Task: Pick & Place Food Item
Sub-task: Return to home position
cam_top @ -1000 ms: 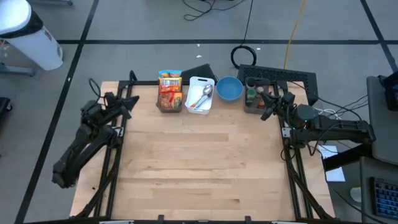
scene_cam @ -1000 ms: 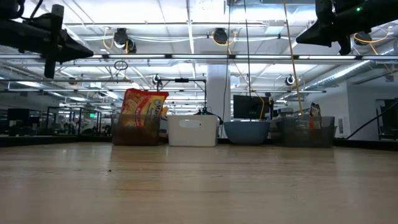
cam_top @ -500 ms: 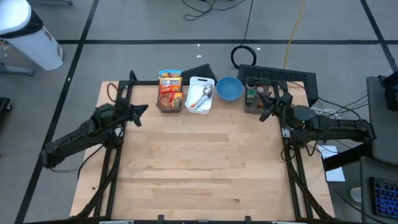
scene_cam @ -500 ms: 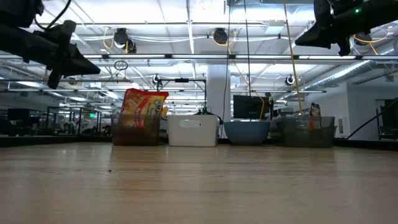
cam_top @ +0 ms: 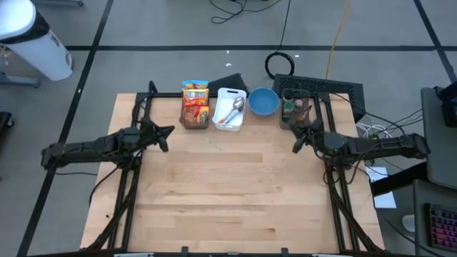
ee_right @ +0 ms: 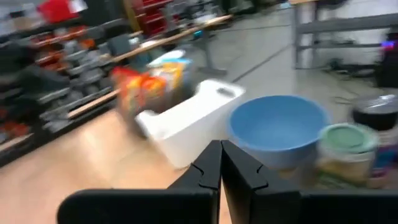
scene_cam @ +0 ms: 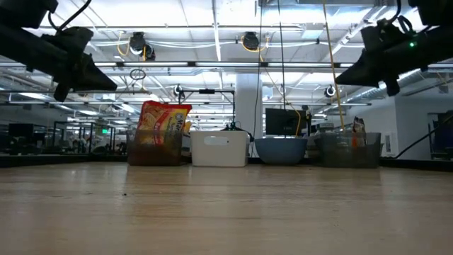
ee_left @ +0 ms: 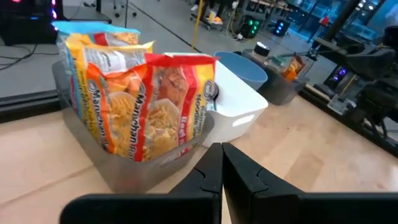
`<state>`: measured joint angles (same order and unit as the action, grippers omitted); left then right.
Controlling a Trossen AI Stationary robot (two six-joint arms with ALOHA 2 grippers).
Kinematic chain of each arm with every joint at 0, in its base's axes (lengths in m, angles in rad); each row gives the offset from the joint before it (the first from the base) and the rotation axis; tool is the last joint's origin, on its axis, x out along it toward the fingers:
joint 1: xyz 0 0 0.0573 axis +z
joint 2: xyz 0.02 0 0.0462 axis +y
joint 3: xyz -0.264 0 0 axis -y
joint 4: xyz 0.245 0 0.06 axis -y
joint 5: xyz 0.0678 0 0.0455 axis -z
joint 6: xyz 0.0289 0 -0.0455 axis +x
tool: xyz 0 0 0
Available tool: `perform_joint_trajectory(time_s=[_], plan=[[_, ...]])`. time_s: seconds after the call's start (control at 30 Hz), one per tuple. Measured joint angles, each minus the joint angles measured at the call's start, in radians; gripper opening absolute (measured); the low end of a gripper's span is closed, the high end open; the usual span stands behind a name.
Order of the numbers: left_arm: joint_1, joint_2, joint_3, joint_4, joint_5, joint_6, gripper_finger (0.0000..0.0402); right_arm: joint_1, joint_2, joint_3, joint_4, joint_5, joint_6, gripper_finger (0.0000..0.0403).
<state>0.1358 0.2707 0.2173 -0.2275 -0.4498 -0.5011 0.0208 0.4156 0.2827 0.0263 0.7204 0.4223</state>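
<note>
The left gripper [cam_top: 166, 133] has its two fingers pressed flat together with nothing between them, as the left wrist view shows, and the right gripper [cam_top: 296, 140] is closed and empty in the same way. Each hangs just inside its own side rail of the table [cam_top: 228, 200], the left one near the left edge and the right one near the right edge, both aimed inward and slightly toward the far edge. Bare wood lies between them and runs unbroken to the near edge. The only things standing on the table are in a single row along the far edge: the left bin [cam_top: 184, 120], the white bin [cam_top: 223, 123] touching it, the blue bowl [cam_top: 263, 101] just beside that, and the right bin [cam_top: 287, 120]. The red noodle pack [ee_left: 177, 102] stands upright in the left bin against other noodle packs [ee_left: 109, 93]. The silver spoon [cam_top: 236, 107] lies in the white bin, and an orange pack [ee_left: 292, 65] sits in the right bin. In the low view both grippers sit high above the tabletop, above the tops of the containers and well apart from them. Each arm reaches in from outside its side of the table, stretched long and nearly level across the rail.
</note>
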Motion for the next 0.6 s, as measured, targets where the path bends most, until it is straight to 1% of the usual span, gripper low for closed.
perform_joint_trajectory(time_s=[0.1, 0.27, 0.37, 0.47, 0.6], plan=[[-0.025, 0.0, 0.0, -0.003, -0.004, -0.001, 0.0015, 0.032, -0.027, -0.032, -0.023, -0.044, -0.016, 0.0], [-0.051, 0.0, 0.0, -0.033, -0.002, 0.0, 0.0024, 0.067, -0.091, -0.075, -0.144, -0.045, 0.01, 0.0], [-0.059, 0.0, 0.0, -0.047, 0.004, -0.004, 0.0022, 0.08, -0.13, -0.095, -0.169, -0.045, 0.001, 0.0], [-0.062, 0.0, 0.0, -0.039, 0.014, -0.043, 0.0012, 0.086, -0.164, -0.121, -0.181, -0.047, -0.029, 0.0], [-0.069, -0.001, 0.0, -0.017, 0.054, -0.003, 0.0004, 0.086, -0.203, -0.16, -0.166, -0.077, -0.049, 0.0]])
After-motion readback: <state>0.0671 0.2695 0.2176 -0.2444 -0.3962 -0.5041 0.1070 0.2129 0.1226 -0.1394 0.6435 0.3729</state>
